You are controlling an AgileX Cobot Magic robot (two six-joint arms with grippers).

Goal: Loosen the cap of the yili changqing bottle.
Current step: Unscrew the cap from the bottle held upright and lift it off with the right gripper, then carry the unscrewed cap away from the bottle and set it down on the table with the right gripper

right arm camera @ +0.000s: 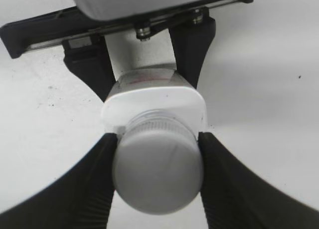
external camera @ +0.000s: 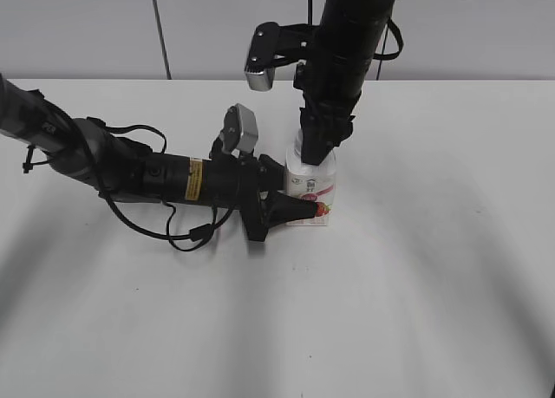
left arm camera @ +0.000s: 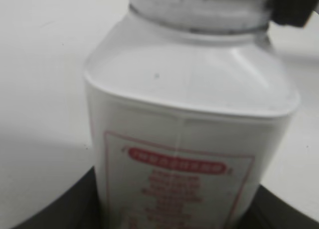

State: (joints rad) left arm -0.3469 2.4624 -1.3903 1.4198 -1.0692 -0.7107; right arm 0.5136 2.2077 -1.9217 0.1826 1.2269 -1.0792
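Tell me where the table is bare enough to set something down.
Bare table lies right of the yili changqing bottle and along the front edge. Crowded: the bottle itself, with the left gripper clamping its body and the right gripper on the cap.

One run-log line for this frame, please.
phase: uncapping | left gripper: shut on bottle body | right gripper: shut on cap | bottle: upright on table

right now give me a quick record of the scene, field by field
bottle: white bottle with red-pink label, upright on the table
cap: white cap on the neck
left hand: left hand clamps the bottle's lower body from the side
right hand: right hand from above, fingers pressed on both sides of the cap
task state: both grips set
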